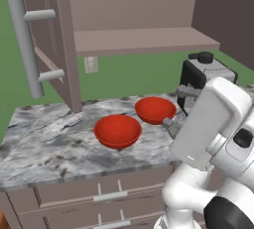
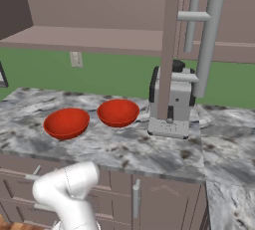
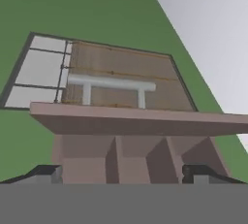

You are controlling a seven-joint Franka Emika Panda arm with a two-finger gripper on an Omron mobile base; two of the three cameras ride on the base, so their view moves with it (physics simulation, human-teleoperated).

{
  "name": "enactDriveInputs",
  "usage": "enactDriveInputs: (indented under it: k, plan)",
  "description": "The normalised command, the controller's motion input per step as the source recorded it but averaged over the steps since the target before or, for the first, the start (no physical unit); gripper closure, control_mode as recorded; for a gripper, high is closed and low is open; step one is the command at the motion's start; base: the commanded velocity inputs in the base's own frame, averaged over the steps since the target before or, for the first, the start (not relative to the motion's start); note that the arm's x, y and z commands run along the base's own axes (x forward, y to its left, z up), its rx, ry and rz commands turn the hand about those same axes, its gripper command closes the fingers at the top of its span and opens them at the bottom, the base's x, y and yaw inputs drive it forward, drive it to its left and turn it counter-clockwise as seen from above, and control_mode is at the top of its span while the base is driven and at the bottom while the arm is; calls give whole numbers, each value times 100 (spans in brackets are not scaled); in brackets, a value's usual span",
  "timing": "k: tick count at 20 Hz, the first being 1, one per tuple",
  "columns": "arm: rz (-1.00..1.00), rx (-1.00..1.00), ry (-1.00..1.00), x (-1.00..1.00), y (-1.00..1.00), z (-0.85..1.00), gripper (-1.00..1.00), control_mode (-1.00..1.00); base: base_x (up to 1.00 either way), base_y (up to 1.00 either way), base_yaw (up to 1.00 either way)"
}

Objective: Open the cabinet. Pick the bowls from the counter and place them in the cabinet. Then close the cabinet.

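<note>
White robot arm [image 1: 208, 124] rises nearest; its gripper's [image 3: 123, 172] fingertips sit spread, holding nothing. Two red bowls [image 1: 117, 131] wait side by side on the counter [image 1: 44, 143] below the cabinet [image 1: 144, 39], doors swung open for loading.

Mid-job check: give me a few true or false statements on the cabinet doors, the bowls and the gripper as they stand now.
1. The cabinet doors stand open. True.
2. Both bowls sit on the cabinet shelf. False: both rest on the counter.
3. The gripper holds a bowl. False: nothing lies between its fingertips, which stand apart.
4. The bowls sit upright, side by side. True.
5. A coffee machine stands on the counter beside the bowls. True.
</note>
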Motion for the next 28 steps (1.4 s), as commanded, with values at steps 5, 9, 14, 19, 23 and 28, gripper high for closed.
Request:
enactDriveInputs:
  k: [5, 9, 14, 19, 23, 28]
  plan:
    - [9, 2, 22, 5, -37, 60, -100, -100, 0, 0, 0]
    - [10, -6, 14, 30, 15, 39, -100, -100, 0, 0, 0]
    - [12, -12, 1, 33, 39, 8, -100, -100, 0, 0, 0]
    - [18, -2, 0, 54, 36, -22, -100, -100, 0, 0, 0]
    - [26, 0, -2, 45, 4, -49, -100, -100, 0, 0, 0]
    - [26, 0, -4, 44, 20, -73, -100, -100, 0, 0, 0]
